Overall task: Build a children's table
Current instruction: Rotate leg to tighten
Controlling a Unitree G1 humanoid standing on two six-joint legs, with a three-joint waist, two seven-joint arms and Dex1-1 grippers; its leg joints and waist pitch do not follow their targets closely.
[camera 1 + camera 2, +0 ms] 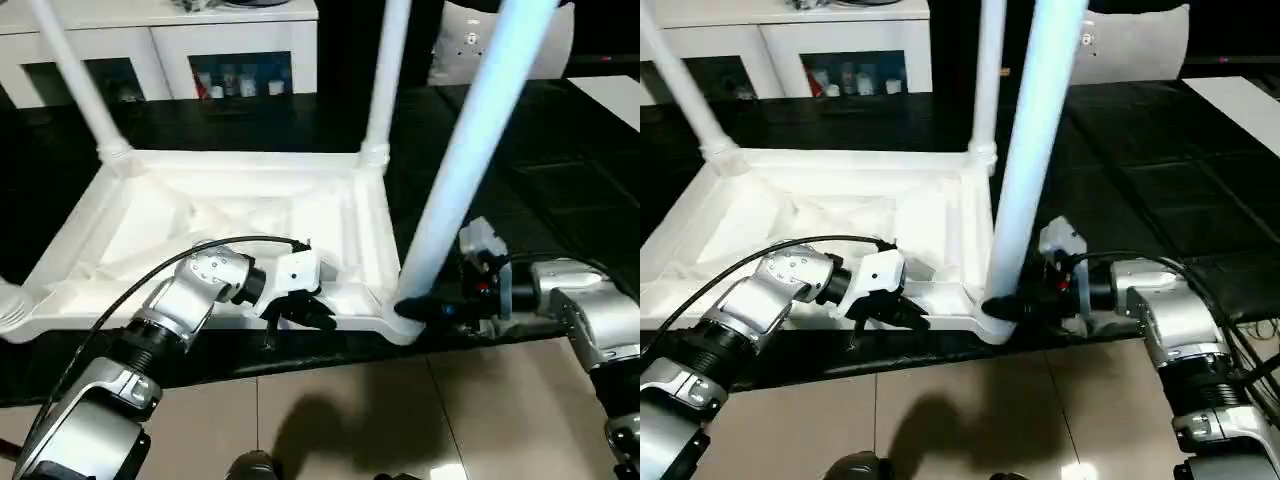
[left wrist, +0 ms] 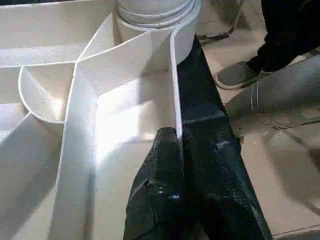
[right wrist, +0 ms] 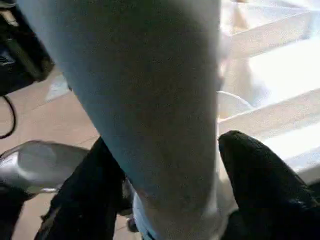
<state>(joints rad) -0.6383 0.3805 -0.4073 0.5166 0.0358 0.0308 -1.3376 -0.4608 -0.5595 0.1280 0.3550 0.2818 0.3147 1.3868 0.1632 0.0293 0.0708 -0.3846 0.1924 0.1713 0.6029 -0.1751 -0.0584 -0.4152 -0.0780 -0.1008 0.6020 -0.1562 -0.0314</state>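
Before me stretches the black-covered work table (image 1: 560, 170), its dark cover divided into square panels. Behind it stands a white cabinet (image 1: 160, 40) with glazed compartments; small coloured containers (image 1: 235, 82) sit in one of them, too small for me to identify. A white sheet (image 1: 610, 95) lies on the work table at its far corner. Below my arms lies a beige tiled floor (image 1: 380, 410). Beside the table edge I see a person's grey shoe (image 2: 239, 74) and dark trouser leg (image 2: 285, 30) on the tiles.
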